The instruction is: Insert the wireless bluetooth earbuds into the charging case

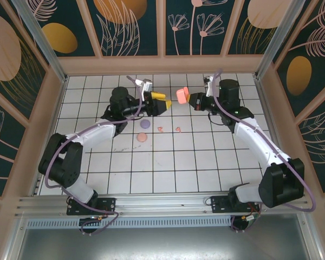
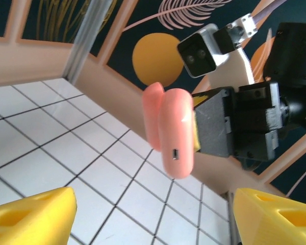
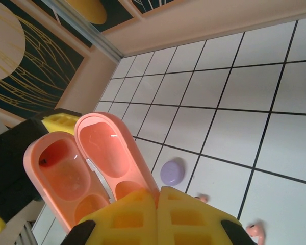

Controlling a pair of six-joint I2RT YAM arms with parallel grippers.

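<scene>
The salmon-pink charging case hangs in the air near the back of the floor, lid swung open. My right gripper is shut on its edge, the yellow fingers pressed together on it. My left gripper faces the case from the left, a short gap away. Its jaws stand open with nothing between them, and the case floats ahead of them. Two pink earbuds lie on the tiles below; they also show in the right wrist view.
A purple disc and a pink disc lie on the white tiled floor left of the earbuds. Wooden walls close the back and both sides. The arms' bases sit at the near edge.
</scene>
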